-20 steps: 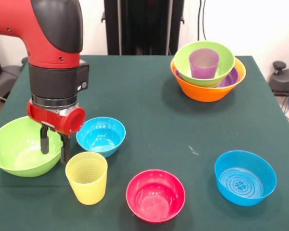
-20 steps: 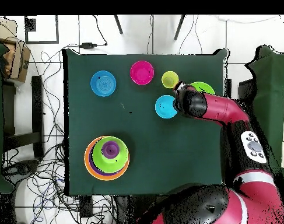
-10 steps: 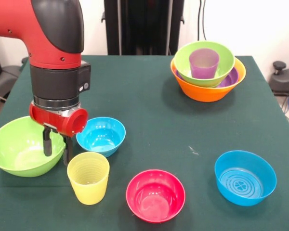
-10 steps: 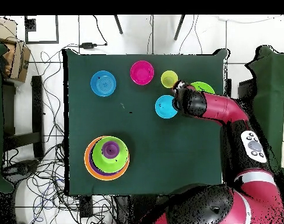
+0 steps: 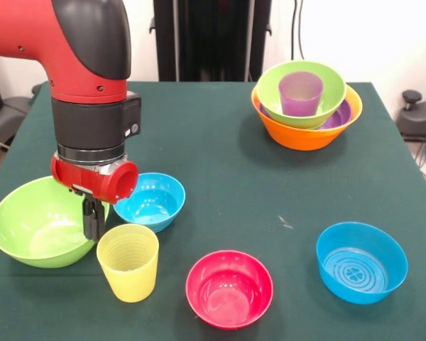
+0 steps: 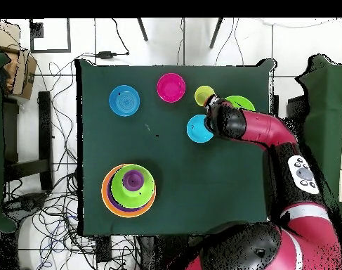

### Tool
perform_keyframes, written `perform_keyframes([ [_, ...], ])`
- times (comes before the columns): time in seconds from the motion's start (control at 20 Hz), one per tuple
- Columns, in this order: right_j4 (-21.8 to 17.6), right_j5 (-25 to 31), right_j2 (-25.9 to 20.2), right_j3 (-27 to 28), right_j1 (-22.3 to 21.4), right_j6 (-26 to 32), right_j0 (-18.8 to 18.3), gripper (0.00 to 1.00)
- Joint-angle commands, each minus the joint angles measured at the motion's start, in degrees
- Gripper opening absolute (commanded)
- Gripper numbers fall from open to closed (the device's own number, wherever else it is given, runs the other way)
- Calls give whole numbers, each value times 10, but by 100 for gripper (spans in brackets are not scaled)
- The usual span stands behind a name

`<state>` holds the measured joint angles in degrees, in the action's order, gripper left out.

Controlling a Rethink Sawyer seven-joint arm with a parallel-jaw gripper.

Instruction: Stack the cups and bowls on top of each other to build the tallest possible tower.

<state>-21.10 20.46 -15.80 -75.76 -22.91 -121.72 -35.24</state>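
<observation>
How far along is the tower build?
Done: tower has orange base, purple bowl, a green bowl and the purple cup nested. In hand: gripper sits at the rim of the loose green bowl, apparently gripping it. Left: yellow cup, two blue bowls, pink-red bowl.

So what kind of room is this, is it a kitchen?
Probably not a kitchen; it looks like a robot lab. A red arm works over a green-covered table, cables trail across the tiled floor, and the bowls, like the pink-red bowl, are plastic toys.
</observation>
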Motion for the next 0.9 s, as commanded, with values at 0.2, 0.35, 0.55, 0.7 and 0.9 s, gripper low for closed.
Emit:
perform_keyframes([
  [0.2, -36, 38, -43, -7, 12, 75, 22, 0],
  [0.35, -30, 49, -40, -7, 6, 69, 29, 0],
  [0.55, -15, 86, -35, -16, -25, 63, 39, 0],
  [0.7, 2, 135, -30, -21, -63, 61, 48, 0],
  [0.9, 15, 183, -29, -21, -92, 61, 52, 0],
])
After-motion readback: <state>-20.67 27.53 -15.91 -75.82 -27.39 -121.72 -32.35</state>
